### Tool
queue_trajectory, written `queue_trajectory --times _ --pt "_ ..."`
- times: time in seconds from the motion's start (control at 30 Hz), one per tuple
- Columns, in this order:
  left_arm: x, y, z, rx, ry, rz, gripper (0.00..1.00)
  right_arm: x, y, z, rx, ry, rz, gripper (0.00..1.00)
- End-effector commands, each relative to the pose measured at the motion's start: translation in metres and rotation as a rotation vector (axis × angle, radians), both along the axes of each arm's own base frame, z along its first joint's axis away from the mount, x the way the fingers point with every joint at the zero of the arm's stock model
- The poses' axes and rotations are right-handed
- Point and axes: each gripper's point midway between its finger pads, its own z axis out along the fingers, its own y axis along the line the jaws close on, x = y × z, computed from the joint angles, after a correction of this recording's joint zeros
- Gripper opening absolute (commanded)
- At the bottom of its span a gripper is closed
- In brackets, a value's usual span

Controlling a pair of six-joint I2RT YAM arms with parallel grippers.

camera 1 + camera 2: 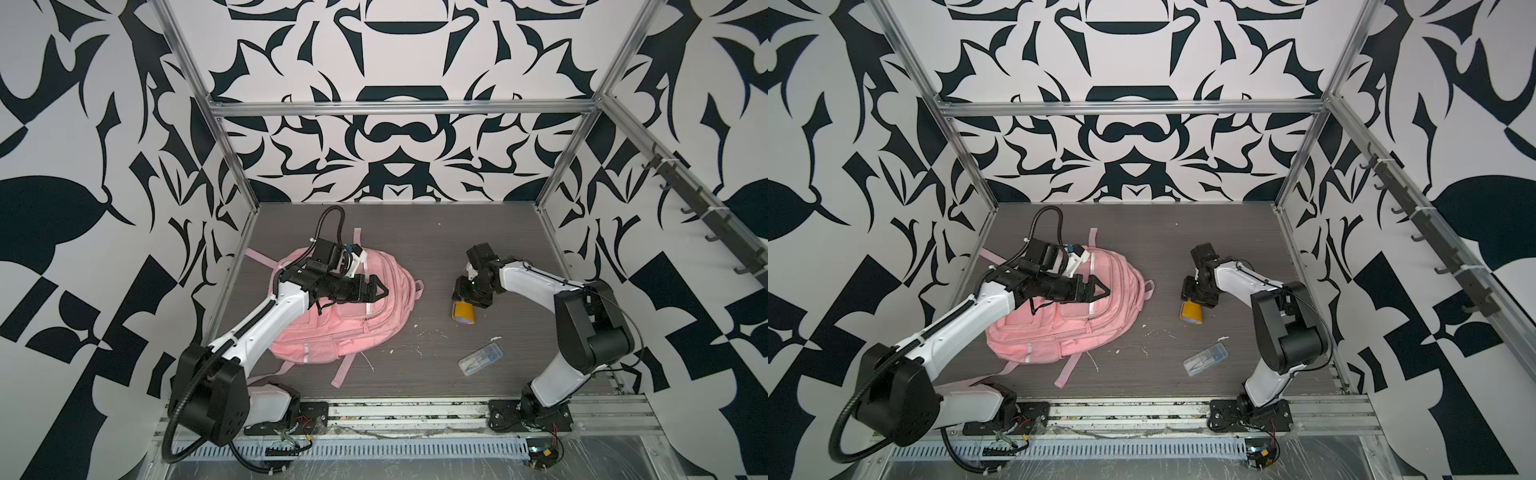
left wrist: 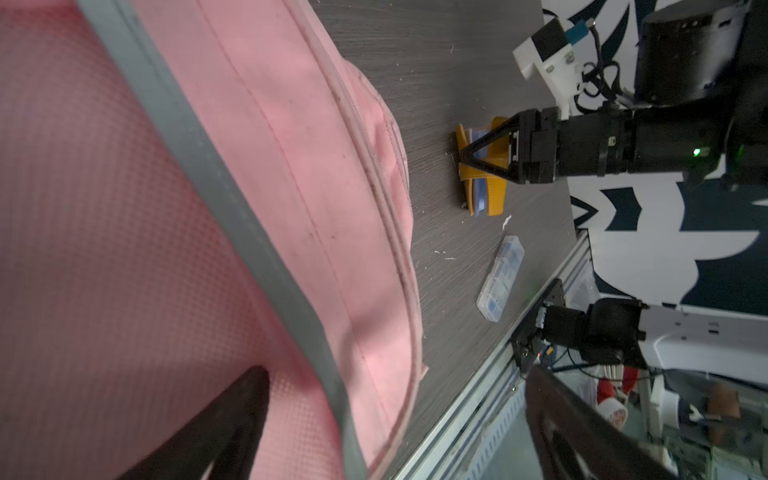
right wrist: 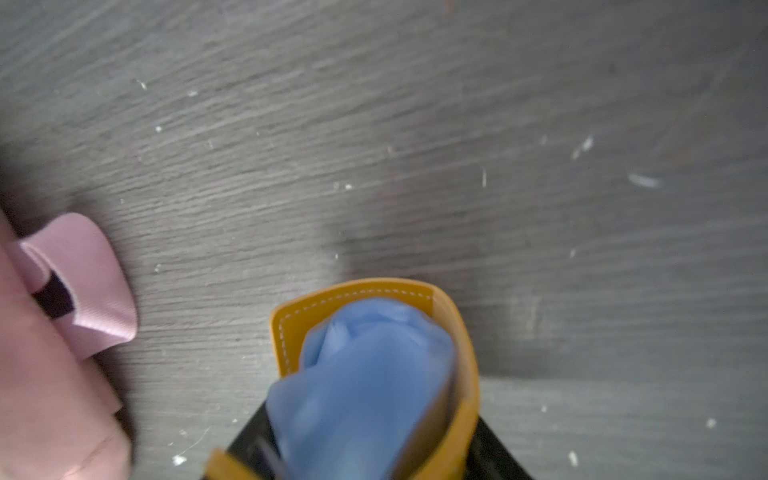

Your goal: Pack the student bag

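Observation:
The student bag (image 1: 332, 332) (image 1: 1059, 328), a large pink backpack with pale strips, lies flat on the left half of the table. My left gripper (image 1: 380, 290) (image 1: 1104, 291) hovers over its upper part. The left wrist view shows this gripper (image 2: 397, 370) open, fingers wide apart, with pink fabric (image 2: 124, 208) below and nothing held. A yellow pouch (image 1: 464, 316) (image 1: 1192, 318) with a blue filling stands on the table right of the bag. My right gripper (image 1: 465, 301) (image 3: 374, 436) points down with its jaws on either side of the pouch (image 3: 365, 374), touching it.
A clear plastic case (image 1: 481, 359) (image 1: 1205, 359) with blue contents lies near the front right. The bag's carry loop (image 1: 417, 289) (image 3: 83, 282) points toward the pouch, and loose straps (image 1: 340, 372) trail forward. An aluminium rail (image 1: 415, 409) runs along the front edge. Frame posts stand at the corners.

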Motion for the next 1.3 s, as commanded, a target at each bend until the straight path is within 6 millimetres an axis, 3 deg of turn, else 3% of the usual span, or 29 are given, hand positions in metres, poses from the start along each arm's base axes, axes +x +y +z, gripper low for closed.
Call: queue_trajectory --times 0.0,0.07,0.13,0.3,0.57,0.77,0.97,1.13,1.27 --pt "0.005 0.007 0.046 0.132 -0.218 0.038 0.99 0.009 -0.004 0.003 -0.037 -0.035 0.004 0.68" --pt "0.001 -0.002 0.059 0.117 -0.248 0.015 0.99 0.009 -0.001 0.003 -0.023 -0.034 0.01 0.76" --pt "-0.002 -0.013 0.058 0.078 -0.216 -0.002 0.99 0.009 0.0 0.009 -0.01 -0.046 0.005 0.82" --pt "-0.003 -0.049 0.028 0.144 -0.08 -0.034 0.99 0.012 0.001 0.034 0.005 -0.092 0.012 0.89" --pt "-0.002 -0.154 -0.001 0.021 0.124 -0.205 0.99 0.011 -0.026 0.066 0.066 -0.147 -0.043 0.92" --pt "-0.007 -0.206 -0.038 0.009 0.231 -0.302 1.0 -0.003 -0.054 0.071 0.075 -0.149 -0.069 0.92" --pt "-0.004 -0.228 -0.076 0.014 0.317 -0.298 0.94 -0.02 -0.072 0.049 0.13 -0.116 -0.141 0.87" --pt "-0.003 -0.231 -0.109 0.056 0.4 -0.263 0.91 -0.033 -0.064 0.027 0.173 -0.049 -0.119 0.85" --pt "-0.005 -0.231 -0.123 0.042 0.442 -0.241 0.86 -0.032 -0.057 0.019 0.222 -0.043 -0.131 0.77"
